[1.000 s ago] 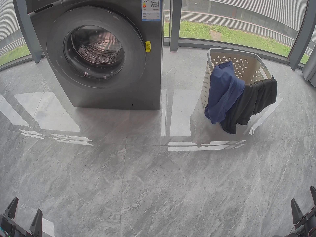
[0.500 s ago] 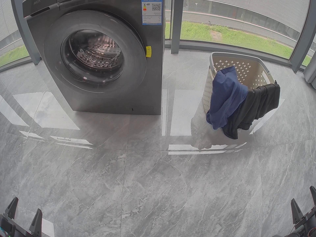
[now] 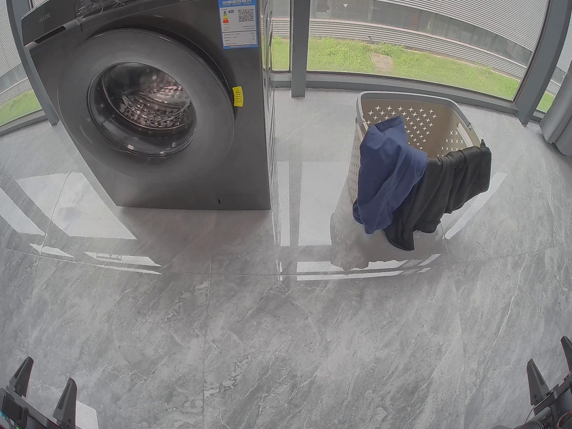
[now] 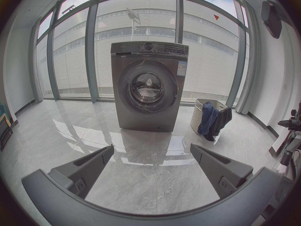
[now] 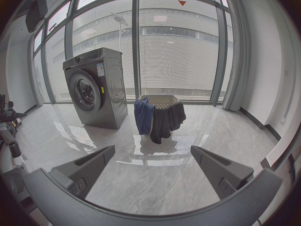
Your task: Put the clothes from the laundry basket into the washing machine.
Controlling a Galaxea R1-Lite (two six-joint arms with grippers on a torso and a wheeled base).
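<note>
With left end effector (image 4: pixel 151 146) and right end effector (image 5: pixel 152 146) both released, drive up to the laundry basket (image 3: pixel 417 97), right of the washing machine (image 3: pixel 155 171), and pinch the blue garment (image 3: pixel 386 174) draped over its near rim.

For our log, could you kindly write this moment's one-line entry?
left gripper open; right gripper open; blue garment, black garment draped over laundry basket

Bright daylight pours in through the tall windows (image 3: pixel 417 37) ahead of me. The polished floor (image 3: pixel 298 341) throws back hard white glare patches beside the washing machine (image 3: pixel 238 120) and below the laundry basket (image 3: pixel 417 120). My wrist views bow strongly, with dark vignetting at their corners.
</note>
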